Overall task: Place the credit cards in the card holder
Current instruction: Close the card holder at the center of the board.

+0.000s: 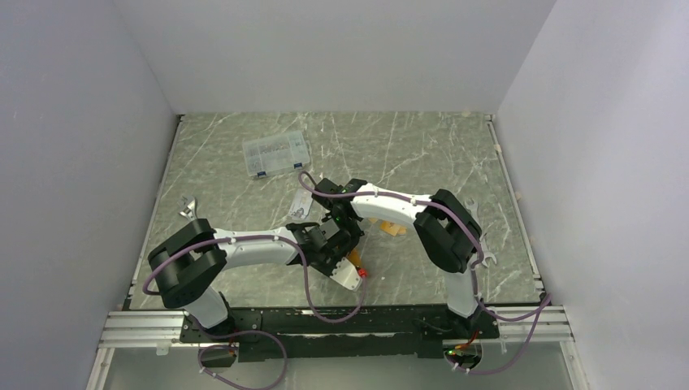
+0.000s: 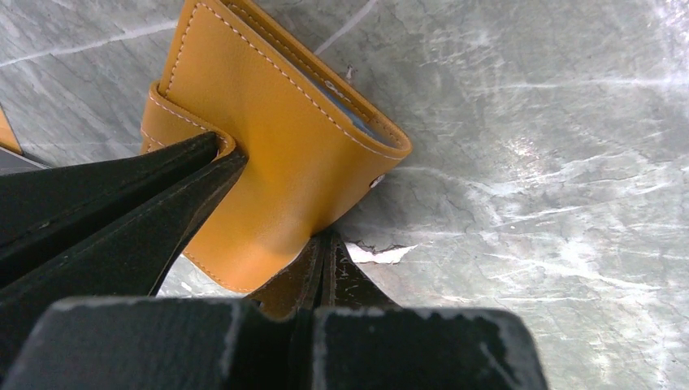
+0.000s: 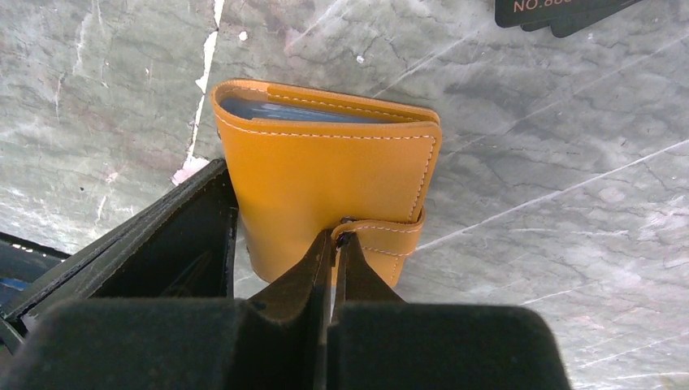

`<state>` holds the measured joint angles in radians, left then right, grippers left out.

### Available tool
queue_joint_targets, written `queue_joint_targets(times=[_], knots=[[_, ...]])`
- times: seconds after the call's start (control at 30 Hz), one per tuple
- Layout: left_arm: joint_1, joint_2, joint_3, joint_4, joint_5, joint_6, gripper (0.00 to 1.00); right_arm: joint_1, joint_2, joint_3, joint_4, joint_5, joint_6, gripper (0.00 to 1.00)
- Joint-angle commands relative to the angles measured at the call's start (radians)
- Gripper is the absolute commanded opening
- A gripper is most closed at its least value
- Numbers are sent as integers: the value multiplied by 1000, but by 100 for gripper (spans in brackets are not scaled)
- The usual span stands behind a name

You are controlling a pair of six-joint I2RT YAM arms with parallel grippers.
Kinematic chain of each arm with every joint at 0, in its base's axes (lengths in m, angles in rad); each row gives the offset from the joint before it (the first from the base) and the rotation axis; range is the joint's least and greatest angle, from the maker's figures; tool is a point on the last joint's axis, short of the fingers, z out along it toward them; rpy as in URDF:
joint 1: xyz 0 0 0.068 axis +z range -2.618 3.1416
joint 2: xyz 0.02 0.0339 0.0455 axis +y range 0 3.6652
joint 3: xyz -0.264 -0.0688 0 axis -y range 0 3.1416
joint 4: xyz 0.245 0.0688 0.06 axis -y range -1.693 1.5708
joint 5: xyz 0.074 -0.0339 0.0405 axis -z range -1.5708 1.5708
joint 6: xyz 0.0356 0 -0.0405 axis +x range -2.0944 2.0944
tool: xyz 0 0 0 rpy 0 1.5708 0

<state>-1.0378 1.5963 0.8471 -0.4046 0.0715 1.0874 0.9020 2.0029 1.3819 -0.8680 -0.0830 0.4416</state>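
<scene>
Orange leather-like material fills the left wrist view: one card holder (image 2: 276, 122), closed, lies against the shut fingers of the left gripper (image 2: 272, 193), its cover dented where they press. One orange-tan card (image 2: 6, 134) is cut by the picture's edge.

In the right wrist view the holder's long axis runs across the picture, with its blue-grey inside at the far edge and the tab (image 3: 382, 227) wrapped round one short end. The right gripper (image 3: 280, 195) has its fingertips together at the end of the tab; whether it is clamped cannot be told. At least two overlapping black cards (image 3: 561, 12) lie beyond.

From above, the holder is mostly hidden where both grippers meet; one clear box (image 1: 276, 153) and pale cards (image 1: 301, 207) are seen farther left.
</scene>
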Motion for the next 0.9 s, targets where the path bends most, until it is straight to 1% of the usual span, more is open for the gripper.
queue_joint_targets(times=[0.0, 0.2, 0.23, 0.3, 0.33, 0.37, 0.43, 0.47, 0.5, 0.6, 0.67, 0.73, 0.87], knots=[[-45, 21, 7, 79, 116, 3, 0, 61, 287, -167, 273, -83, 51, 0], [-50, -27, 11, 50, 111, -18, 0, 61, 331, -209, 346, -88, 101, 0], [-50, -42, 14, 35, 114, -26, 3, 59, 327, -224, 364, -87, 111, 0], [-48, -76, 17, 8, 113, -42, 16, 53, 327, -244, 375, -81, 121, 0], [-45, -96, 20, -10, 105, -56, 25, 51, 329, -252, 378, -73, 126, 0], [-42, -116, 27, -32, 104, -66, 41, 50, 326, -259, 380, -66, 131, 0], [-18, -164, 47, -87, 139, -85, 68, 44, 315, -275, 392, -59, 148, 0], [0, -187, 59, -115, 163, -97, 76, 41, 309, -284, 396, -56, 153, 0], [19, -210, 71, -143, 186, -110, 79, 40, 302, -289, 398, -51, 159, 0], [90, -283, 112, -238, 255, -135, 91, 37, 263, -311, 400, -26, 179, 0], [166, -344, 134, -300, 307, -143, 99, 35, 219, -322, 393, 7, 191, 2], [250, -407, 155, -369, 361, -147, 99, 33, 163, -330, 383, 39, 204, 13], [427, -535, 186, -483, 426, -163, 99, 31, 50, -323, 353, 99, 228, 28]])
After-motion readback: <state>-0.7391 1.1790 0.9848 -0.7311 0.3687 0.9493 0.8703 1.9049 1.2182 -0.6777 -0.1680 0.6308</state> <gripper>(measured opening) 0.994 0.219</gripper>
